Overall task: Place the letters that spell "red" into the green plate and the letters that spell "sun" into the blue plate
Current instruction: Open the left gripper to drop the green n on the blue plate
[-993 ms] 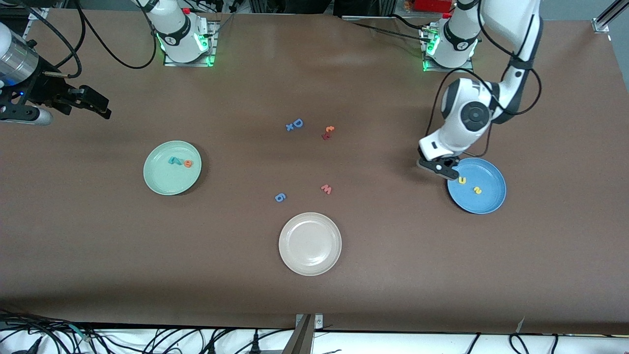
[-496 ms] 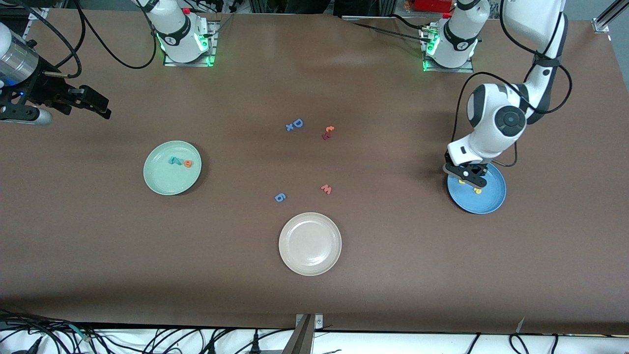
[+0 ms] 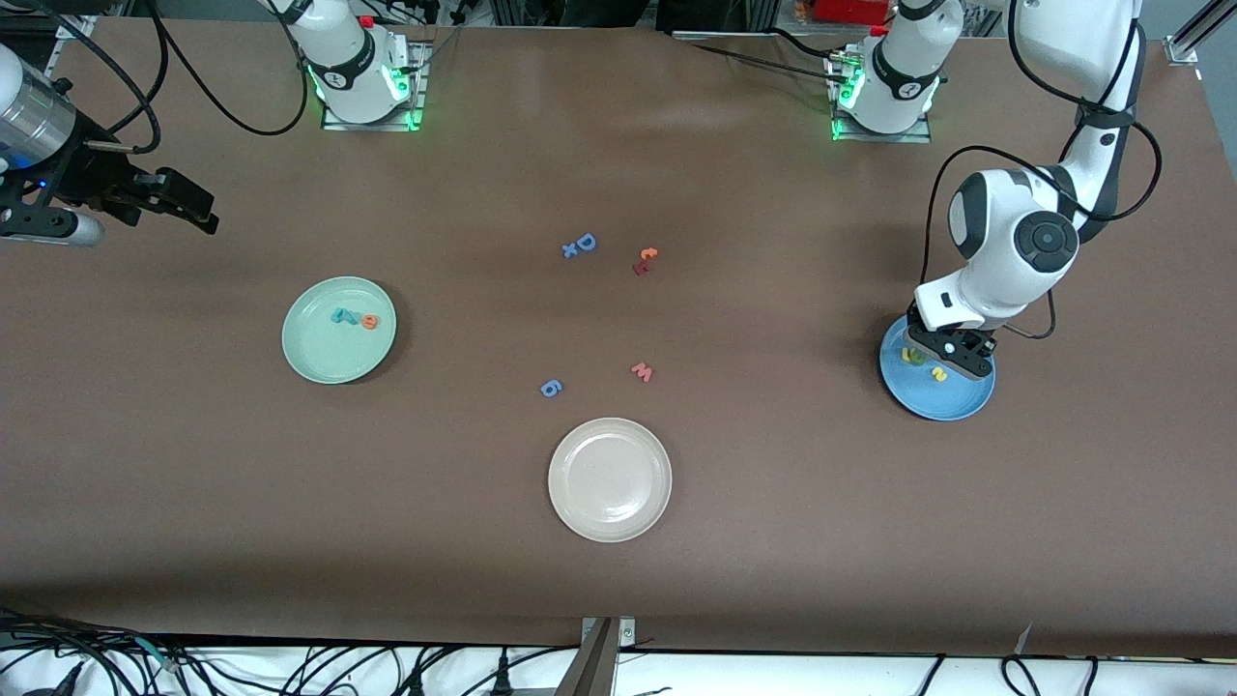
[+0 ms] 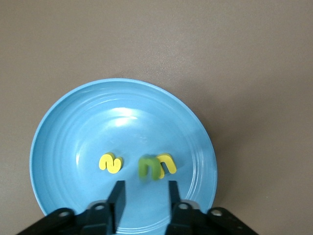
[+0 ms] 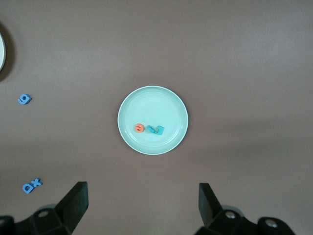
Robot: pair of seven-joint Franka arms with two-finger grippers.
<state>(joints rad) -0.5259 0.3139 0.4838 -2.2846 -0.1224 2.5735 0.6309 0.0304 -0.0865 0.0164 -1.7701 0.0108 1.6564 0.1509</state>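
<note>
Having swung over the blue plate (image 3: pixel 952 406), left gripper (image 4: pixel 145 195) parts narrowly, green "n" (image 4: pixel 148 167) freed: lift straight; right gripper (image 5: pixel 143 200) waits wide.

I work in a robotics laboratory. My two arms are bolted on base plates (image 3: pixel 372 106) with green status lights along one edge of a broad brown worktop (image 3: pixel 773 522). Bundled black cables (image 3: pixel 290 667) run along the edge nearest the front camera, and aluminium framing (image 3: pixel 1193 34) stands at a corner.
</note>
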